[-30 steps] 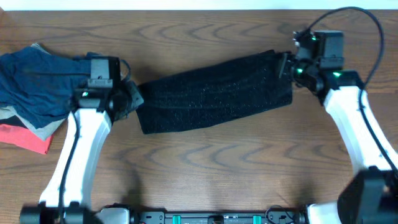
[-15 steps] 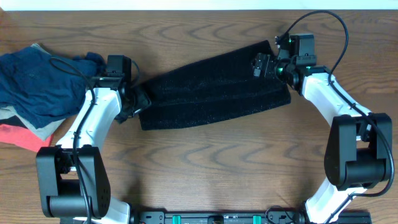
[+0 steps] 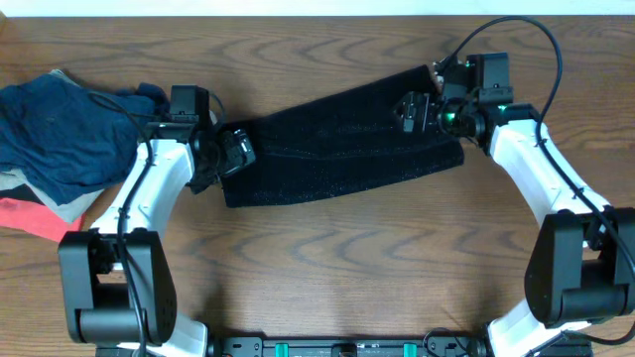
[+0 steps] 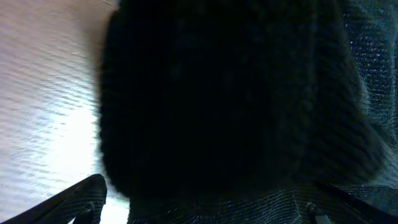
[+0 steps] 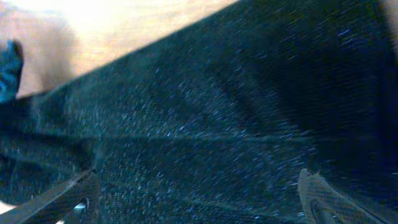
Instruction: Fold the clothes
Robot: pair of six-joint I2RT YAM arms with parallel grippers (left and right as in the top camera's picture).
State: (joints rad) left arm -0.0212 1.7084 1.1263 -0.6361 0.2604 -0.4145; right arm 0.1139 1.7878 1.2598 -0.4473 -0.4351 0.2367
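Overhead and wrist views of a wooden bench [image 3: 327, 268]. The black garment [image 3: 342, 149], a dark, coarse-knit cloth flecked with tiny pale specks, lies as a long band across the middle of the bench's far half. It slants, its left end nearer the near edge and its right end closer to the far edge. A lengthwise crease or layer edge runs along the band, so that an upper strip appears to lie over a lower one; the corner toward the bench's right edge is squared, and the left end is bunched. The left gripper [image 3: 236, 151] sits over that bunched left end. In the left wrist view its fingertips [image 4: 87, 196] stand wide apart at the lower corners of the frame, the jaws spread, with a thick dark fold of the cloth filling the space ahead of them. The right gripper [image 3: 409, 109] rests over the right end of the band. In the right wrist view its fingertips [image 5: 81, 199] are likewise far apart, the jaws spread above flat knit with a faint seam line. At the bench's left edge lies a pile of clothes [image 3: 55, 149]: a blue piece on top, grey and red pieces beneath.
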